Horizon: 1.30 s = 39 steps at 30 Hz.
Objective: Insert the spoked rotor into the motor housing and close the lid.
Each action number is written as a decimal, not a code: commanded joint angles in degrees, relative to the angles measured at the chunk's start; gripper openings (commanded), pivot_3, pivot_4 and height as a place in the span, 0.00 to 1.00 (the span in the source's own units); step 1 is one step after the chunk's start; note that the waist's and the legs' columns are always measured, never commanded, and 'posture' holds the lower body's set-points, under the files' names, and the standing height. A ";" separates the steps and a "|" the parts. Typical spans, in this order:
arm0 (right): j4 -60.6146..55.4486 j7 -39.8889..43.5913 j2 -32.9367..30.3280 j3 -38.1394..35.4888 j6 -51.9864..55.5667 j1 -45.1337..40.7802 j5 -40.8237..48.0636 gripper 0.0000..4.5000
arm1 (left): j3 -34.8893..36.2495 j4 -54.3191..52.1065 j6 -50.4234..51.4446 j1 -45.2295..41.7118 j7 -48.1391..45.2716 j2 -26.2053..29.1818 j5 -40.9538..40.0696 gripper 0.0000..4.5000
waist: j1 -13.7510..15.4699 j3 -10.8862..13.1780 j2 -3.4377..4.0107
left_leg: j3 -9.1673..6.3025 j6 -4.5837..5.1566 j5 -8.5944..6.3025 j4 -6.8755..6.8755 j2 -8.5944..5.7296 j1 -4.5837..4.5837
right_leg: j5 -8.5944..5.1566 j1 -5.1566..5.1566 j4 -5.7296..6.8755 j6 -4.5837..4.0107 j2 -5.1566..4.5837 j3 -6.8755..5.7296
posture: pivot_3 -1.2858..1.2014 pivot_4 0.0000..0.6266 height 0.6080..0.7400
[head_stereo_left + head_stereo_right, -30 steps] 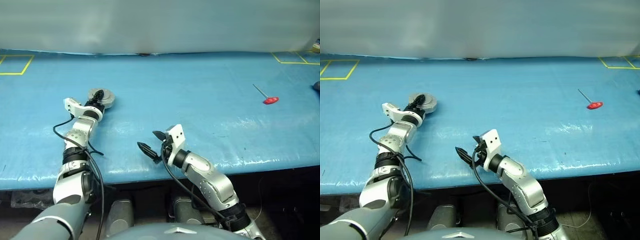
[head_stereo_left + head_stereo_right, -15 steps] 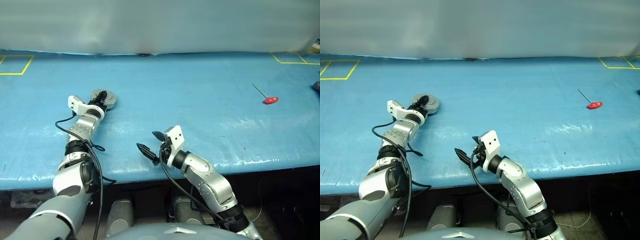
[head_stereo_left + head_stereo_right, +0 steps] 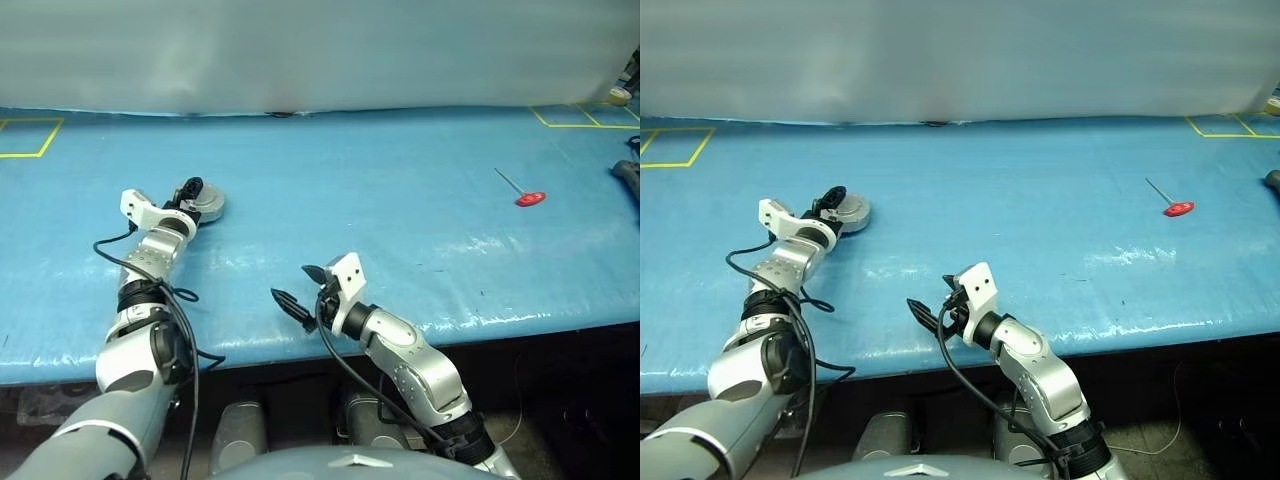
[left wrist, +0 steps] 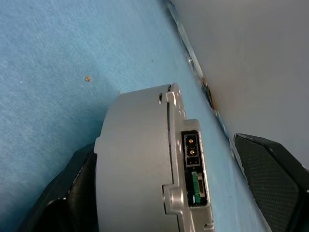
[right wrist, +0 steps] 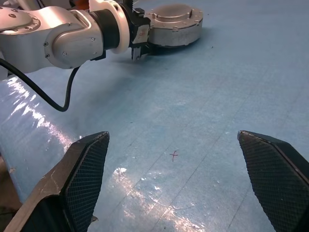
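The motor housing (image 3: 208,205) lies on the blue table at the left, a silver-grey puck. Its lid (image 5: 174,12) is down on it, plain face with raised centre upward. The spoked rotor is hidden. My left gripper (image 3: 190,196) is at the housing's near side, open. In the left wrist view the housing (image 4: 135,159) sits between the fingers: one finger (image 4: 72,193) lies against it, the other (image 4: 275,183) stands apart. Near the table's front edge my right gripper (image 3: 297,287) hangs open and empty, well away from the housing and facing towards it (image 5: 171,140).
A red-handled tool (image 3: 530,198) lies at the right. Yellow tape squares mark the far left corner (image 3: 30,135) and far right corner (image 3: 580,115). A dark object (image 3: 628,175) sits at the right edge. A pale wall runs behind the table (image 3: 400,160).
My left gripper's fingers have opened wider around the housing and the hand has slid a little to the left. The right arm has kept still. The camera has shifted slightly.
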 commanded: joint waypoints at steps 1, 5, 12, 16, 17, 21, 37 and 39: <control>-0.58 0.52 0.78 -0.14 0.22 -0.64 0.23 1.00 | 0.99 -3.69 1.27 2.76 1.66 2.22 1.52 1.00 | -0.27 -0.01 0.00 | 0.00 0.00 0.00 0.00 0.00 0.00 | 0.03 0.00 0.00 0.00 0.00 0.00 | 0.52 0.24 1.00; -0.43 0.74 0.90 -0.16 0.70 -0.89 0.42 1.00 | 1.34 -7.25 3.13 5.79 2.63 3.09 1.48 1.00 | -0.79 -0.02 0.00 | 0.01 0.00 0.00 -0.07 0.03 0.08 | 0.14 0.00 0.03 0.01 0.02 0.02 | 0.52 0.24 1.00; -0.26 0.84 1.31 -0.25 1.36 -1.07 0.56 1.00 | 0.46 -20.80 11.65 15.72 4.09 3.75 0.45 1.00 | -1.04 -0.08 -0.01 | 0.13 -0.01 -0.01 -0.09 0.03 0.24 | 0.07 0.05 0.12 -0.01 -0.01 0.10 | 0.52 0.24 1.00; -0.49 0.82 1.56 -0.23 1.39 -0.67 0.58 1.00 | -1.72 -33.87 19.65 24.80 3.50 4.44 -0.87 1.00 | -1.02 -0.15 -0.07 | 0.28 -0.02 -0.01 -0.25 0.03 0.52 | -0.14 0.17 0.15 -0.24 -0.09 0.15 | 0.52 0.24 1.00; -0.56 0.81 1.59 -0.27 1.34 -0.54 0.58 1.00 | -2.82 -37.77 21.13 27.62 2.53 4.85 -0.73 1.00 | -0.98 -0.17 -0.08 | 0.30 -0.02 -0.02 -0.27 0.03 0.56 | -0.20 0.18 0.17 -0.33 -0.11 0.15 | 0.52 0.24 1.00; -0.22 0.32 1.71 -0.94 0.44 -0.04 0.15 1.00 | -9.36 -53.39 21.00 39.20 -2.83 6.78 2.88 1.00 | -0.94 -0.25 -0.15 | 0.39 -0.06 -0.04 -0.38 0.03 0.68 | -0.27 0.19 0.18 -0.41 -0.19 0.16 | 0.52 0.24 1.00; 4.56 -1.29 -1.75 -5.39 -16.23 1.38 -8.80 1.00 | -31.00 -72.49 -22.60 66.07 -7.75 -3.73 36.66 1.00 | 0.77 -0.32 -0.18 | 0.63 -0.14 -0.10 -0.68 0.06 0.57 | -0.33 -0.16 -0.10 -0.45 -0.35 0.20 | 0.52 0.24 1.00; 4.78 -1.01 -2.32 -5.34 -18.02 2.33 -9.54 1.00 | -31.85 -71.11 -25.95 66.75 -7.23 -4.35 39.37 1.00 | 0.84 -0.32 -0.18 | 0.63 -0.11 -0.08 -0.71 0.06 0.55 | -0.35 -0.15 -0.10 -0.48 -0.32 0.20 | 0.52 0.24 1.00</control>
